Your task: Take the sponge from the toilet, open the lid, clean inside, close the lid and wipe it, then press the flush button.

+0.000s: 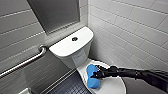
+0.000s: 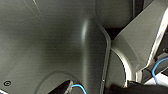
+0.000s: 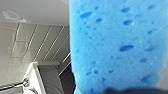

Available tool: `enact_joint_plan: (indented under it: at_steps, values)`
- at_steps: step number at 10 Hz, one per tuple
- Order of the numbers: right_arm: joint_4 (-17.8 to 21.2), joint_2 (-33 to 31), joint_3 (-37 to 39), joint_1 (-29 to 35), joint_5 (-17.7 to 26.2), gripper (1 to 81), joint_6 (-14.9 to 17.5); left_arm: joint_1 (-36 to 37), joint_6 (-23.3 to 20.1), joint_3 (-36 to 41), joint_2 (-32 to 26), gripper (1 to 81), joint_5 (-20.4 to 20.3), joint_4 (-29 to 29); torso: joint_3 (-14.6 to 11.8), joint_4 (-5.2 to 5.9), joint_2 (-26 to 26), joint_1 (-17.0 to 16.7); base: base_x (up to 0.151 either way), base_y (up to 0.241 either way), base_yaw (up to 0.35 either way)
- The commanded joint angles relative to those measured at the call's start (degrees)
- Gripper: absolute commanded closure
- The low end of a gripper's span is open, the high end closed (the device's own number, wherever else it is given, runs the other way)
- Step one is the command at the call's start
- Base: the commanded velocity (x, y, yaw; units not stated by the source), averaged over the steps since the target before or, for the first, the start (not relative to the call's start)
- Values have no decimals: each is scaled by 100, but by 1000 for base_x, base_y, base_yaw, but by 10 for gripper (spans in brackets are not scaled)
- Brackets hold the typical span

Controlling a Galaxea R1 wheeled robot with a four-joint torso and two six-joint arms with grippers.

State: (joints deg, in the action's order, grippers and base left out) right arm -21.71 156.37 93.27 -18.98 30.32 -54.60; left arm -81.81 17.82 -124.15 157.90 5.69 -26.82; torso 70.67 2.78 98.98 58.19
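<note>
Sponge (image 1: 91, 76), bright blue, is gripped in the closed jaws of our right gripper (image 1: 97, 74), which reaches in from the right and holds it over the shut lid (image 1: 113, 85) of the toilet (image 1: 75, 56), toward the tank end; we cannot tell whether it touches the lid. Our right wrist camera has its pitted face close up, with white wall tiles behind. We also see the round flush button (image 1: 74, 39) atop the tank, a metal grab bar (image 1: 25, 63) on the left wall and dark floor (image 1: 71, 87) beside the bowl.
</note>
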Motion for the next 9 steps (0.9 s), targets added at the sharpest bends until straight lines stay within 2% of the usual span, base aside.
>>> enact_joint_plan:
  at_steps: [1,2,3,6,9]
  values:
    - [27,723,805,646,-470,811,-752,-103,-33,119,-118,10,397,19,0,0,0,0,0,0,0]
    - [18,697,919,435,-1426,811,-1138,-111,-33,119,-136,10,397,19,0,0,0,0,0,0,0]
    - [-8,653,981,294,-1678,811,-1193,-103,-33,119,-136,10,397,19,0,0,0,2,0,0,0]
    - [-334,503,674,-32,-1634,811,-1202,-103,-33,119,-118,10,397,10,2,0,0,2,0,0,0]
    - [-492,240,744,-620,-1651,811,-1202,-103,-33,127,-110,10,397,-8,2,0,0,2,0,0,0]
